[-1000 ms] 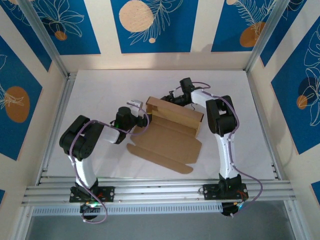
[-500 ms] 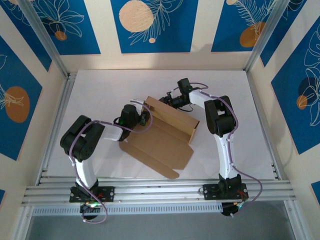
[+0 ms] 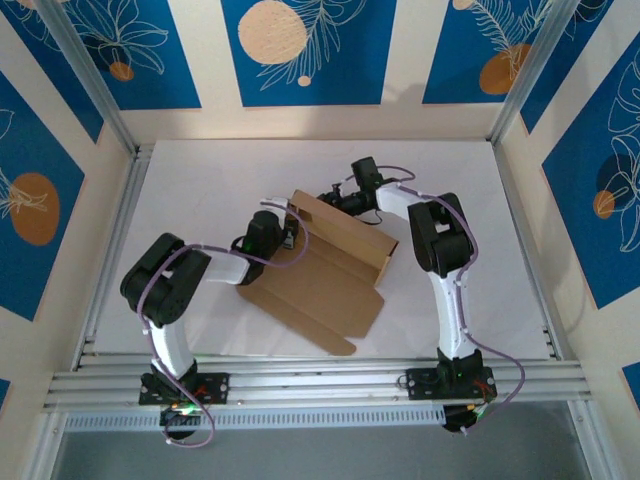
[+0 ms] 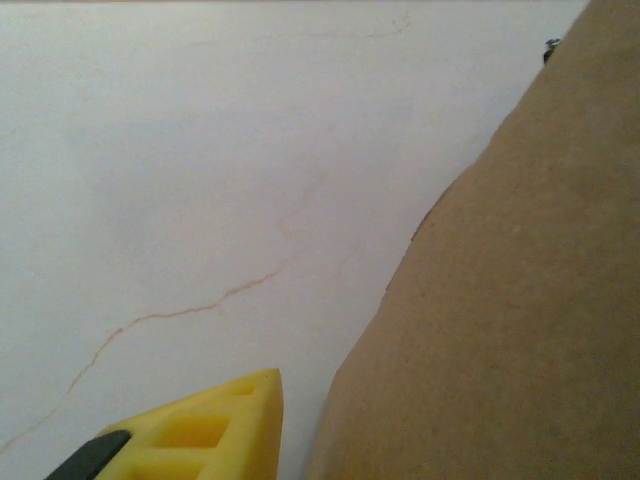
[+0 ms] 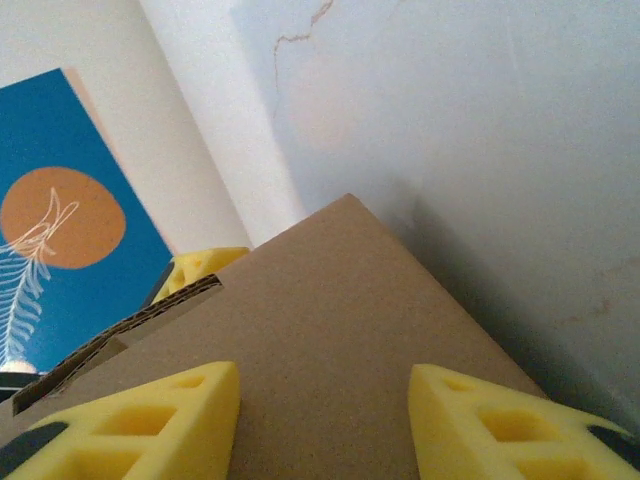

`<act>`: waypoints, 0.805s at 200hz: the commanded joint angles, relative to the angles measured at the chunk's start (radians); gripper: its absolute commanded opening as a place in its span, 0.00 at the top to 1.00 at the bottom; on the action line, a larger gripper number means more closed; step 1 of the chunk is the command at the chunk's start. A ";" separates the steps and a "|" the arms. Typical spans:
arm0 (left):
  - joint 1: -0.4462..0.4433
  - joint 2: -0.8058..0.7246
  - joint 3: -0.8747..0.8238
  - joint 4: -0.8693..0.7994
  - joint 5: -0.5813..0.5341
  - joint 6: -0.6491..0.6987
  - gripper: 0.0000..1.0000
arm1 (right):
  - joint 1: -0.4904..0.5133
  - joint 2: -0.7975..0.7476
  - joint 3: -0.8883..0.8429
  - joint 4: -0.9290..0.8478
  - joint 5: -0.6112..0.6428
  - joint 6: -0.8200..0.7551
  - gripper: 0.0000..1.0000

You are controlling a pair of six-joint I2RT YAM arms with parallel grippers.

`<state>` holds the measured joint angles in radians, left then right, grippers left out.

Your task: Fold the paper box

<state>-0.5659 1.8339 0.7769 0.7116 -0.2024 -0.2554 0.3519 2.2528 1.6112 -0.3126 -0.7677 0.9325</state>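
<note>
From above, the plain brown cardboard paper box [image 3: 325, 275] lies half-folded in the middle of the white table [image 3: 200, 180]. 1 long wall stands up along its upper-right side, and a flat panel spreads toward the lower centre of the frame. The left gripper [image 3: 289, 232] sits at the box's upper-left corner, against the cardboard. The right gripper [image 3: 336, 199] is at the upper end of the raised wall.

In the left wrist view, 1 yellow foam finger [image 4: 205, 432] pokes in at the bottom left, just beside the cardboard's edge. The cardboard covers the right side of the frame and hides the other finger. I cannot tell whether this gripper is clamped on the box.

In the right wrist view, 2 yellow fingers [image 5: 150, 420] stand moderately apart at the bottom. A broad face of the box lies across the gap beyond them, and nothing is pinched between them. A blue wall panel with an orange disc [image 5: 60, 230] shows at the left.
</note>
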 commanded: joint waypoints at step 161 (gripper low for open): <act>0.035 -0.245 -0.226 0.093 -0.059 -0.140 0.15 | 0.106 -0.502 0.016 -0.481 0.506 -0.415 0.64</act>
<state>-0.5388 1.6730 0.5823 0.8143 -0.2363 -0.3004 0.4213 1.7638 1.6512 -0.7399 -0.3054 0.5751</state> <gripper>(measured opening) 0.866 0.367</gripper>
